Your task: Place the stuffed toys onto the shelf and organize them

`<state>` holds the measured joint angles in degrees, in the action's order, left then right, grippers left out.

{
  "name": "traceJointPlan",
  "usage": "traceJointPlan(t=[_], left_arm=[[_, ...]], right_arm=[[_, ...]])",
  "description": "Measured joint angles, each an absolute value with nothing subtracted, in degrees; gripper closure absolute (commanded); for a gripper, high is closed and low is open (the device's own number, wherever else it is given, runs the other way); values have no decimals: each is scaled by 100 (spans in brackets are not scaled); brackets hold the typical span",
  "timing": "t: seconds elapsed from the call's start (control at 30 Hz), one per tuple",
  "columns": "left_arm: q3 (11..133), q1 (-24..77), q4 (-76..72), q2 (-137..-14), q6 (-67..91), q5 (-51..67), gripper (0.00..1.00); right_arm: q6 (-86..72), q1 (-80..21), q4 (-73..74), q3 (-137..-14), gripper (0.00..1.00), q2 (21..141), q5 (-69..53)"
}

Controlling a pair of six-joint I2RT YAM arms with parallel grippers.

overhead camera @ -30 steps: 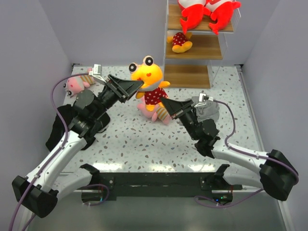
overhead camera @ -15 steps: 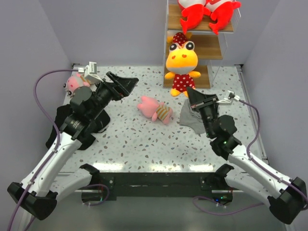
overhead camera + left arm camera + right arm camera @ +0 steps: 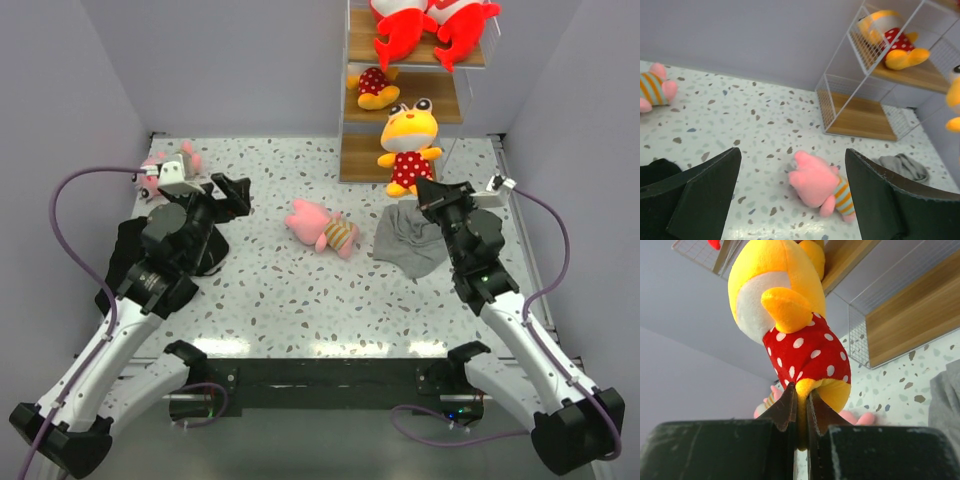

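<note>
The yellow toy (image 3: 408,140) stands upright in the air in the upper right of the top view, just in front of the shelf (image 3: 436,103). Its head is up, its face turns toward the lower edge of the frame, and its long axis runs vertical. The right pincer (image 3: 800,396) is pressed together on one yellow foot at the toy's base.

It looks light and soft. Held by so little, the plush will likely sag or swing, so a grip on the fuller body would give better control. The toy should forgive a rough set-down on the board.

The left pincer (image 3: 232,192) is spread wide and holds nothing. It hangs above the bench (image 3: 300,300) at left centre.

A pink toy (image 3: 322,226) lies on its side mid-frame, head to the upper left and striped shirt to the lower right. Its round middle seems the best place to take hold. The other pink toy (image 3: 160,170) lies at the far left.

A second yellow toy (image 3: 375,87) rests on the middle board, and the red-and-white toys (image 3: 420,25) sit on the top board.
</note>
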<state>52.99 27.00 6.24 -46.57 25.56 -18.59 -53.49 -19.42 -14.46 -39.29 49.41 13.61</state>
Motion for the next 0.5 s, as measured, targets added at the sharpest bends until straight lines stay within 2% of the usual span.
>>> traceJointPlan(t=[0.17,0.5], left_arm=[[4676,2700,604,-4519,2167,-2099,11],[4633,2700,471,-4486,2029,-2152,10]], right_arm=[[-5240,-1656,-1203,-4381,100,5229,1409],[-5162,-803,-1002,-5610,100,6569,1079]])
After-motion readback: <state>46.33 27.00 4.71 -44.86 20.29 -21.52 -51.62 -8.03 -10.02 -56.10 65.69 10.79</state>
